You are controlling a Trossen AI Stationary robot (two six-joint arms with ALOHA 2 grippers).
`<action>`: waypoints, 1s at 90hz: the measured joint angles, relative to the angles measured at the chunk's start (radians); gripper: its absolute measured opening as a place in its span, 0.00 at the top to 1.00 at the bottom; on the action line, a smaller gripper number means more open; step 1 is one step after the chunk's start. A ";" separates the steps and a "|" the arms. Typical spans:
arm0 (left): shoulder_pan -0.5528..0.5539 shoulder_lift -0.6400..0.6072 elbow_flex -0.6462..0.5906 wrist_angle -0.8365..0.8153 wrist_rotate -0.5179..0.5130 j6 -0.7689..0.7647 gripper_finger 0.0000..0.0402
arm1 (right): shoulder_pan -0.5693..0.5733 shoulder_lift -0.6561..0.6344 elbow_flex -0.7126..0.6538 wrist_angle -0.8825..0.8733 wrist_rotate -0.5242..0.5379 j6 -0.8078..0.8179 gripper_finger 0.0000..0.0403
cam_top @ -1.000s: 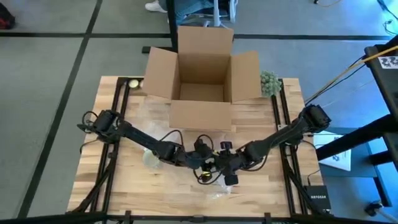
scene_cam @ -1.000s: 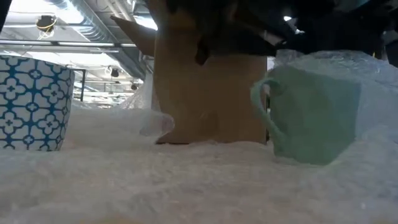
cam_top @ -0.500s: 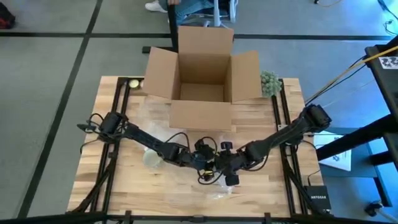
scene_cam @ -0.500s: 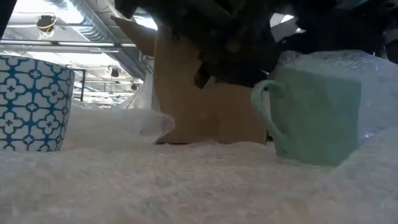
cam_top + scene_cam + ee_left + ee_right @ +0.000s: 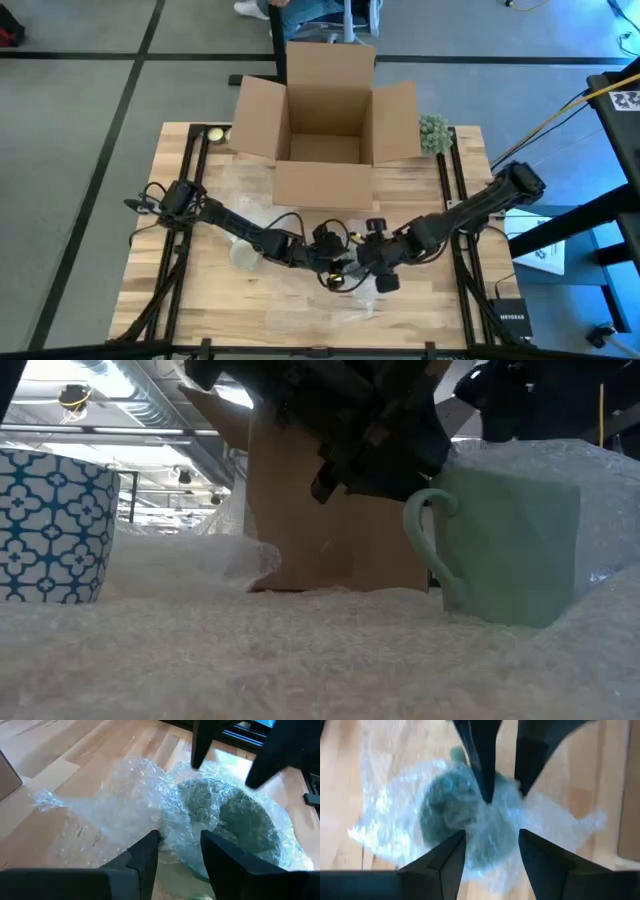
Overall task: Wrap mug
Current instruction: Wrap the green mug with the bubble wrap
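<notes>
My left gripper point(image 5: 177, 845) and right gripper point(image 5: 490, 847) hang open over the bubble wrap point(image 5: 125, 805); the low view shows the mug point(image 5: 505, 545) handle — and a blue-patterned cup point(image 5: 55, 525).

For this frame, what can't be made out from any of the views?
- Pale green mug: far side hidden by clear bubble wrap in the low view; blurred in the right wrist view.
- Left gripper: whether it pinches wrap.
- Blue-patterned cup: cut off by the low view's edge.
- Cardboard box: base hidden behind the wrap there.
</notes>
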 joint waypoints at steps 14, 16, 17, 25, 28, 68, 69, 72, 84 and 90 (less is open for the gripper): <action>0.000 0.000 0.000 -0.002 0.000 0.000 0.67 | 0.013 -0.037 -0.039 0.010 0.002 0.012 0.57; 0.000 0.000 0.000 -0.002 0.000 0.000 0.67 | 0.015 -0.043 -0.052 0.022 0.008 0.013 0.57; 0.000 0.000 0.000 -0.002 0.000 0.000 0.67 | 0.017 -0.044 -0.058 0.027 0.010 0.013 0.57; 0.000 0.000 0.000 -0.002 0.000 0.000 0.67 | 0.036 -0.066 -0.121 0.063 0.028 0.037 0.57; 0.000 0.000 -0.001 -0.002 0.000 0.000 0.67 | 0.044 -0.074 -0.145 0.071 0.041 0.050 0.57; 0.000 0.001 -0.002 -0.010 0.000 -0.001 0.67 | 0.091 -0.097 -0.280 0.320 0.116 0.090 0.57; 0.000 0.001 -0.003 -0.010 0.000 -0.001 0.67 | 0.091 -0.097 -0.280 0.321 0.117 0.089 0.57; 0.000 0.001 -0.003 -0.010 0.000 -0.001 0.67 | 0.091 -0.097 -0.280 0.325 0.121 0.087 0.57; 0.000 0.003 -0.003 -0.007 0.000 -0.002 0.67 | 0.090 -0.102 -0.279 0.326 0.105 0.087 0.57; 0.000 0.003 -0.003 -0.004 0.002 -0.002 0.67 | 0.090 -0.102 -0.267 0.304 0.096 0.089 0.57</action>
